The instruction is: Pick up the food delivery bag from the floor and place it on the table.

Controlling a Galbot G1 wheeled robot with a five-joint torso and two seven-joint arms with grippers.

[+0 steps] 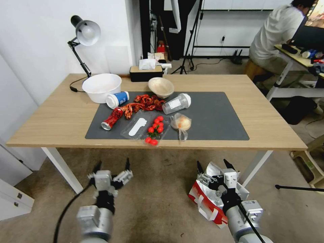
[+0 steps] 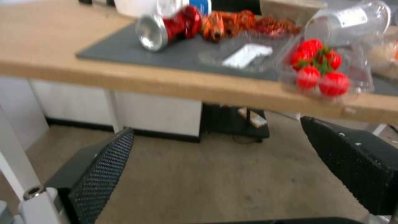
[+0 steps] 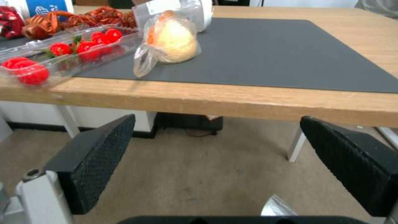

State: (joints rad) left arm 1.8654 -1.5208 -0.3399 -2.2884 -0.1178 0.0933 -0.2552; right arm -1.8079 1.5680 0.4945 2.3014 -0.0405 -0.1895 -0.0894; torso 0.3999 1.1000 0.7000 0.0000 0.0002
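Observation:
The food delivery bag [image 1: 205,199], white with red sides and a silver foil lining, lies tipped on the floor [image 1: 158,202] in front of the table [image 1: 266,114], at the right. My right gripper [image 1: 213,165] hovers open just above the bag's mouth with nothing between its fingers. In the right wrist view that gripper [image 3: 224,161] faces the table edge [image 3: 232,104], and a sliver of foil from the bag [image 3: 277,205] shows below it. My left gripper [image 1: 112,165] hangs open over bare floor at the left. In the left wrist view the left gripper [image 2: 224,168] also faces the table edge.
The dark mat [image 1: 216,118] holds a tomato tray [image 1: 148,127], a knotted plastic bag [image 1: 181,123], a crushed can [image 1: 112,118], crayfish [image 1: 143,103], cups and bowls. A white table leg [image 1: 256,167] stands just right of the food bag. A tripod leg [image 1: 298,188] lies farther right.

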